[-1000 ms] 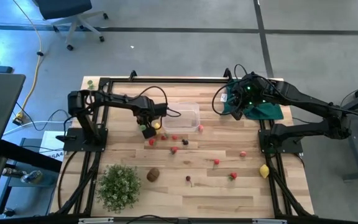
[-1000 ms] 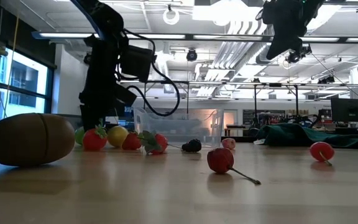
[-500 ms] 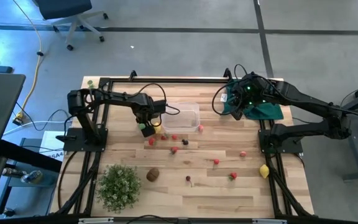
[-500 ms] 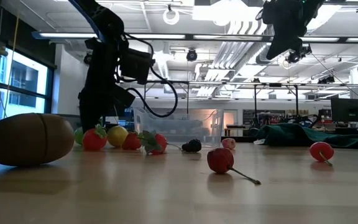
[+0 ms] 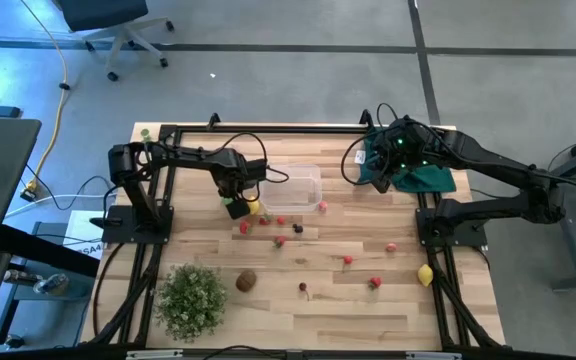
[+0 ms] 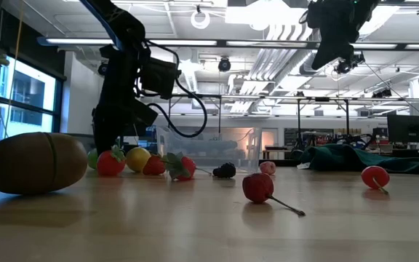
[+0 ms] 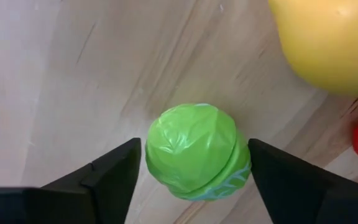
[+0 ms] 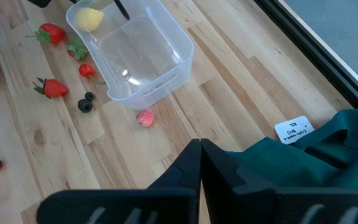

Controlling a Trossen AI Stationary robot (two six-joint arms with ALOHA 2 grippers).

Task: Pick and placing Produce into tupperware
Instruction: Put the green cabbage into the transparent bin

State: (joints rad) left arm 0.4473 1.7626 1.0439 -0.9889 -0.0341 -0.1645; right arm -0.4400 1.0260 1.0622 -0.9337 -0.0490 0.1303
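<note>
Since a second ago, left gripper (image 7: 191, 180) shifted slightly toward the table's back left, now down at the wood, fingers apart either side of the green ball (image 7: 197, 151), beside a lemon (image 7: 331, 40) near the tub (image 5: 293, 188). Right gripper (image 8: 199, 163) closed, empty, raised over the cloth (image 8: 303, 165).

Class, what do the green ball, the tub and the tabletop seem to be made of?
Green ball: likely glossy moulded plastic; smooth sheen, moulded seam.
Tub: clear plastic; the boards show through its walls.
Tabletop: light wooden planks; visible grain, probably sealed, since it reflects faintly.
</note>
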